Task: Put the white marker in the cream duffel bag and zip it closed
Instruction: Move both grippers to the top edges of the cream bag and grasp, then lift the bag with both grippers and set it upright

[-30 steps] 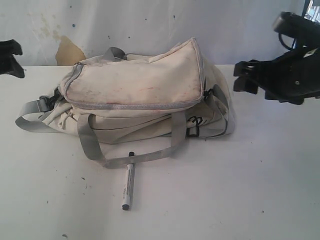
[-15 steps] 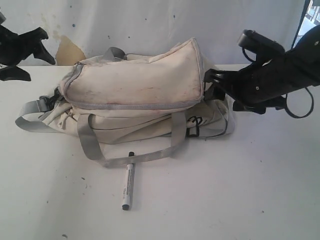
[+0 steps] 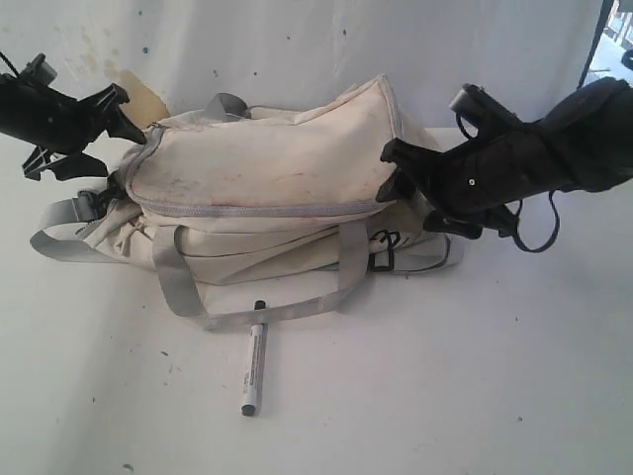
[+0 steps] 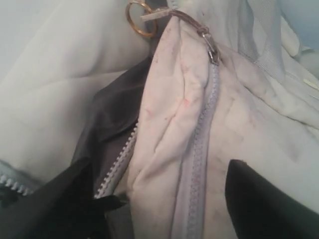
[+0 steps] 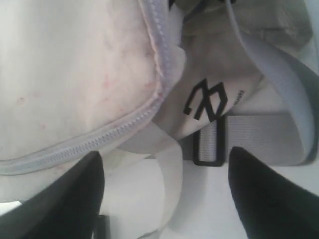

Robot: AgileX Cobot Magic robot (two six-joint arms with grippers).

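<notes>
Both grippers moved in to the bag: left gripper (image 3: 127, 117) at its left end, right gripper (image 3: 388, 171) at its right end, jaws wide, empty. One bag (image 3: 267, 168), centre-far. One marker (image 3: 253, 361), flat on table (image 3: 475, 376), partly under strap (image 3: 287, 311). Scuffed white table; stained white wall (image 3: 297, 49) behind.

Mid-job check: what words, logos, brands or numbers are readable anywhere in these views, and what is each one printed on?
No text reads for certain.
Black angular logo on the cream duffel bag: an emblem, no clear letters.
Small black print beside that logo: too blurred to read.
White marker: its dark printing is too small to read.
</notes>
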